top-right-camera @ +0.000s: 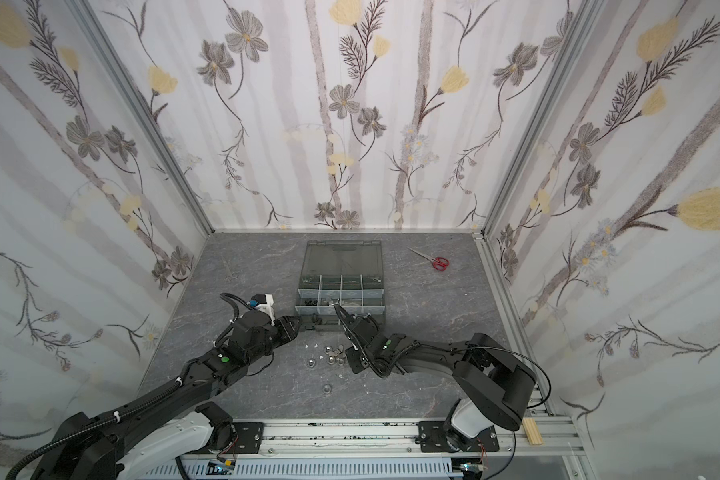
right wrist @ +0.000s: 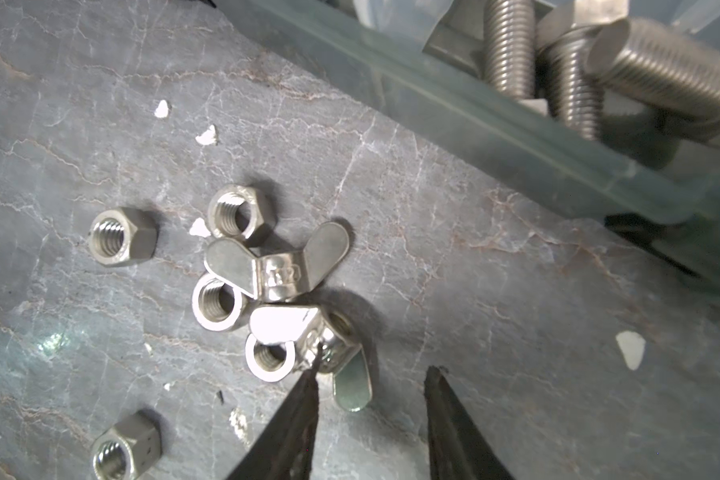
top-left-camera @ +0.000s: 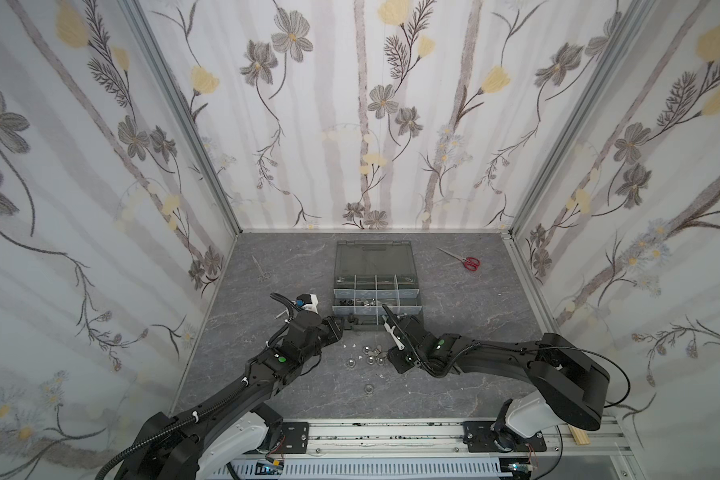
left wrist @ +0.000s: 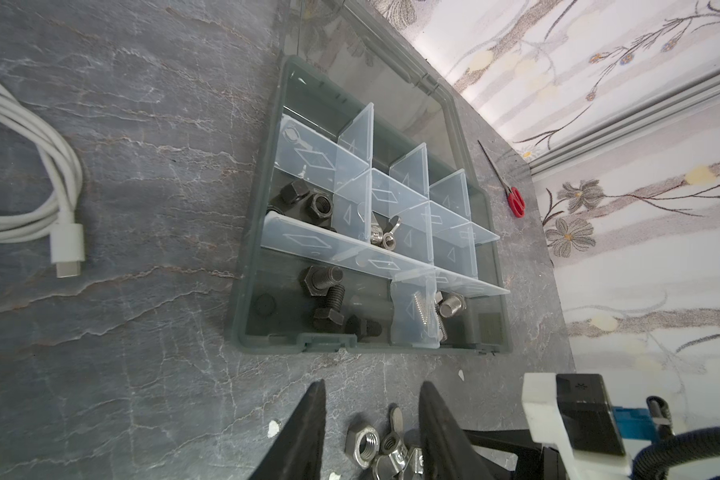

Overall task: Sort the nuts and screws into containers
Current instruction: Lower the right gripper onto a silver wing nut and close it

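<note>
1. The loose nuts (right wrist: 219, 301) lie in a small cluster on the table (top-left-camera: 454, 374), just in front of the organizer case (top-left-camera: 415, 309), on the side with its latch wall. They are silver hex nuts, with two wing nuts tangled among them. One more nut (top-left-camera: 368, 388) lies alone, farther from the case.
2. One wing nut (right wrist: 279, 270) leans on two hex nuts. The other wing nut (right wrist: 329, 336) lies on a third hex nut.
3. The screws (left wrist: 321, 280) are already in the case. Black bolts fill the containers (left wrist: 304, 243) at one end of the row along the latch wall, and silver bolts (right wrist: 512, 50) lie in the next compartment.
4. In the row behind, one compartment holds black nuts (left wrist: 321, 205), and its neighbour holds wing nuts.
5. The right gripper (right wrist: 375, 368) is low over the cluster in front of the case. Its jaws stand apart and clamp nothing. One fingertip (right wrist: 314, 370) touches the second wing nut's body.
6. The left gripper (left wrist: 373, 384) is also in front of the latch wall, near the case's left corner. Its jaws are spread and it grips nothing.
7. White flecks (right wrist: 206, 135) dot the table between the cluster and the case.
8. The case's lid (top-left-camera: 373, 259) lies open behind it.
9. Red-handled scissors (top-left-camera: 470, 262) lie to the right of the lid.
10. A white cable (left wrist: 59, 174) lies coiled well apart from the case's side wall.
</note>
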Robot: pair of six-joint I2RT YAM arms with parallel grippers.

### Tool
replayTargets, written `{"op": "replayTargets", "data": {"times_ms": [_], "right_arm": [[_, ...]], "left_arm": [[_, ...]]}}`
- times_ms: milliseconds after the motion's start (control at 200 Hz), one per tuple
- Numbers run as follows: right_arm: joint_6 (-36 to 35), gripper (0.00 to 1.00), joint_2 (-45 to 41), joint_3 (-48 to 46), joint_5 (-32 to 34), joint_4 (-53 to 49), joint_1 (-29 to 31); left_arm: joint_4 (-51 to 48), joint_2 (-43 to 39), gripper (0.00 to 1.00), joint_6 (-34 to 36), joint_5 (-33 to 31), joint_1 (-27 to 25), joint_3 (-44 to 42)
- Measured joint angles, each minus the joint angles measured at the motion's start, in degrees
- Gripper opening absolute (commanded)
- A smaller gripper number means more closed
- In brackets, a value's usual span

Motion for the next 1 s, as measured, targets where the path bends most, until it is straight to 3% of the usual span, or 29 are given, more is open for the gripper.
{"op": "replayTargets", "data": {"times_ms": [625, 999], "right_arm": [[-2.45, 0.43, 5.75, 4.92, -0.90, -0.15, 0.35], [-3.50, 0.30, 9.01, 7.72, 0.61, -0.33, 0.31]], "left_arm": [[3.06, 0.44, 0.39, 0.09, -0.11, 0.00, -1.27], [3.34, 0.59, 0.39, 1.14, -0.28, 0.00, -1.38]]}}
